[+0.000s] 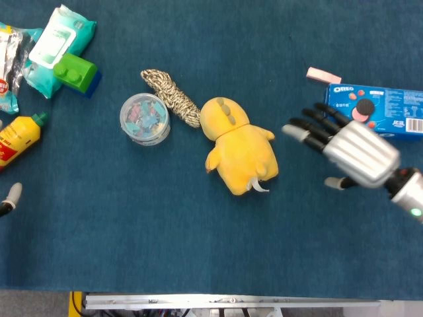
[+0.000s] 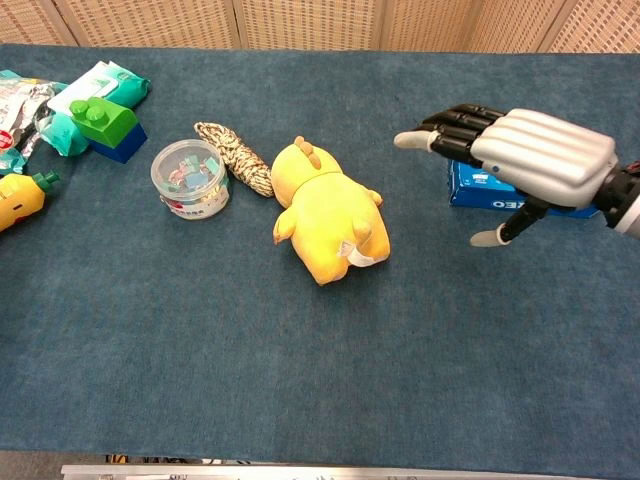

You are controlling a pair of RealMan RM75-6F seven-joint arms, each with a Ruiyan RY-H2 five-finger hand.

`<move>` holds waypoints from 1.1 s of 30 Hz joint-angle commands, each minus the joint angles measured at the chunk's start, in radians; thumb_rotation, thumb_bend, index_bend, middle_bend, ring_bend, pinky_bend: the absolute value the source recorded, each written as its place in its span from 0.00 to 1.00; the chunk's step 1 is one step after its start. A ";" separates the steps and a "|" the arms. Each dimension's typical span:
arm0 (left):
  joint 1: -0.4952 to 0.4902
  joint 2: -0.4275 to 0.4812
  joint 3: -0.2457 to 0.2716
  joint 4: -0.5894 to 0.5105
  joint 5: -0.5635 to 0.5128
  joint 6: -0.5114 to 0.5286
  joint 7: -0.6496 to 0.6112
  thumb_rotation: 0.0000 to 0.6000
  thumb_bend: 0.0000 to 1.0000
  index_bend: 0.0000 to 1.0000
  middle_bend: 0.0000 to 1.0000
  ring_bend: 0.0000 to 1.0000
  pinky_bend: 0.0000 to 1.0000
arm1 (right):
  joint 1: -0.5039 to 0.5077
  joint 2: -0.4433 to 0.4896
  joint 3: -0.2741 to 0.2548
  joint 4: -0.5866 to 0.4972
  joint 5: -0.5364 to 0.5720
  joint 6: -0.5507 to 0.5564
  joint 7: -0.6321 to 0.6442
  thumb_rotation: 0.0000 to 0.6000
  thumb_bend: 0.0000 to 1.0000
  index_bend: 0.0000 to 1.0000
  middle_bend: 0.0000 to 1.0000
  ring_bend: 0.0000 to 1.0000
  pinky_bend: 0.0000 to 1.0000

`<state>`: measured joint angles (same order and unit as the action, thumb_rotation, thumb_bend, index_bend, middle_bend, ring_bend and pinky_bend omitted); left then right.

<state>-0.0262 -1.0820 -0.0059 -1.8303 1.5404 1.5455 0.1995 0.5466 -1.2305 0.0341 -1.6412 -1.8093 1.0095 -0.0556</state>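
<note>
A silver right hand [image 1: 353, 150] with black fingers [image 1: 317, 129] is seen beside a yellow plush toy [image 1: 239, 148], a blue cookie box [image 1: 390, 111] and a black-and-white speckled rope [image 1: 172, 96].

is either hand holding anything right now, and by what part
Nothing is held. The right hand hovers open beside the yellow plush toy; only a fingertip of the left hand shows.

The right hand [image 1: 350, 153] has a silver-grey back shaped into smooth ridged plates, glossy under the light. From it run black fingers [image 2: 455, 122] that end in pale grey tips, and the thumb at its 7 o'clock side is black with a grey tip too. At 4 o'clock the wrist is dark, with a small green light. The left hand [image 1: 8, 198] shows only one grey-tipped black finger.
</note>
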 commanded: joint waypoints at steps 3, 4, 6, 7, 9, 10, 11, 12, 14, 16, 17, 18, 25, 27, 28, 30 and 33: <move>0.002 0.002 0.002 -0.001 -0.003 -0.001 0.001 1.00 0.26 0.00 0.00 0.00 0.05 | 0.037 -0.060 -0.008 0.020 -0.023 -0.011 -0.019 0.74 0.00 0.00 0.10 0.00 0.00; 0.003 0.002 0.002 -0.001 -0.003 -0.002 0.001 1.00 0.26 0.00 0.00 0.00 0.05 | 0.043 -0.072 -0.010 0.026 -0.030 -0.005 -0.014 0.68 0.00 0.00 0.10 0.00 0.00; 0.003 0.003 0.002 -0.001 -0.003 -0.001 -0.001 1.00 0.26 0.00 0.00 0.00 0.05 | 0.054 -0.103 -0.012 0.051 -0.054 0.018 -0.013 0.47 0.00 0.03 0.10 0.00 0.00; 0.003 0.003 0.002 0.000 -0.002 -0.001 -0.002 1.00 0.26 0.00 0.00 0.00 0.05 | 0.058 -0.116 -0.014 0.063 -0.064 0.030 -0.013 0.41 0.00 0.04 0.10 0.00 0.00; 0.004 0.004 0.002 -0.001 -0.003 -0.002 -0.005 1.00 0.26 0.00 0.00 0.00 0.05 | 0.066 -0.147 -0.017 0.092 -0.083 0.054 -0.010 0.28 0.00 0.08 0.10 0.00 0.00; 0.004 0.005 0.002 0.000 -0.003 -0.002 -0.006 1.00 0.26 0.00 0.00 0.00 0.05 | 0.070 -0.159 -0.019 0.105 -0.090 0.059 -0.011 0.25 0.00 0.09 0.10 0.00 0.00; 0.004 0.005 0.002 0.000 -0.003 -0.002 -0.007 1.00 0.26 0.00 0.00 0.00 0.05 | 0.075 -0.170 -0.021 0.118 -0.096 0.062 -0.014 0.20 0.00 0.10 0.10 0.00 0.00; 0.004 0.006 0.002 0.000 -0.003 -0.003 -0.007 1.00 0.26 0.00 0.00 0.00 0.05 | 0.082 -0.184 -0.024 0.135 -0.103 0.063 -0.022 0.17 0.00 0.11 0.10 0.00 0.00; 0.004 0.006 0.003 0.001 -0.004 -0.004 -0.007 1.00 0.26 0.00 0.00 0.00 0.05 | 0.095 -0.207 -0.032 0.165 -0.120 0.064 -0.035 0.14 0.00 0.11 0.10 0.00 0.00; 0.004 0.006 0.003 0.001 -0.004 -0.005 -0.007 1.00 0.26 0.00 0.00 0.00 0.05 | 0.107 -0.229 -0.040 0.194 -0.139 0.070 -0.045 0.13 0.00 0.11 0.10 0.00 0.00; 0.004 0.006 0.003 0.001 -0.004 -0.006 -0.008 1.00 0.26 0.00 0.00 0.00 0.05 | 0.115 -0.246 -0.045 0.218 -0.154 0.076 -0.050 0.13 0.00 0.11 0.10 0.00 0.00; 0.004 0.006 0.004 0.001 -0.005 -0.007 -0.009 1.00 0.26 0.00 0.00 0.00 0.05 | 0.120 -0.259 -0.050 0.237 -0.163 0.081 -0.051 0.13 0.00 0.11 0.10 0.00 0.00; 0.005 0.008 0.005 0.003 -0.006 -0.009 -0.014 1.00 0.26 0.00 0.00 0.00 0.05 | 0.148 -0.348 -0.087 0.374 -0.199 0.117 -0.020 0.13 0.00 0.11 0.10 0.00 0.00; 0.005 0.009 0.005 0.004 -0.006 -0.009 -0.015 1.00 0.26 0.00 0.00 0.00 0.05 | 0.154 -0.365 -0.092 0.405 -0.211 0.130 -0.026 0.13 0.00 0.11 0.10 0.00 0.00; 0.005 0.009 0.005 0.005 -0.006 -0.010 -0.017 1.00 0.26 0.00 0.00 0.00 0.05 | 0.161 -0.380 -0.096 0.433 -0.226 0.142 -0.037 0.13 0.00 0.11 0.10 0.00 0.00; 0.005 0.008 0.007 0.010 -0.001 -0.011 -0.024 1.00 0.26 0.00 0.00 0.00 0.05 | 0.172 -0.405 -0.103 0.478 -0.244 0.162 -0.041 0.13 0.00 0.11 0.11 0.00 0.00; 0.005 0.006 0.010 0.016 0.001 -0.014 -0.031 1.00 0.26 0.00 0.00 0.00 0.05 | 0.191 -0.442 -0.111 0.543 -0.261 0.179 -0.033 0.13 0.00 0.11 0.11 0.00 0.00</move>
<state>-0.0208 -1.0755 0.0037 -1.8146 1.5407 1.5322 0.1693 0.7193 -1.6400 -0.0663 -1.1424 -2.0504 1.1691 -0.0897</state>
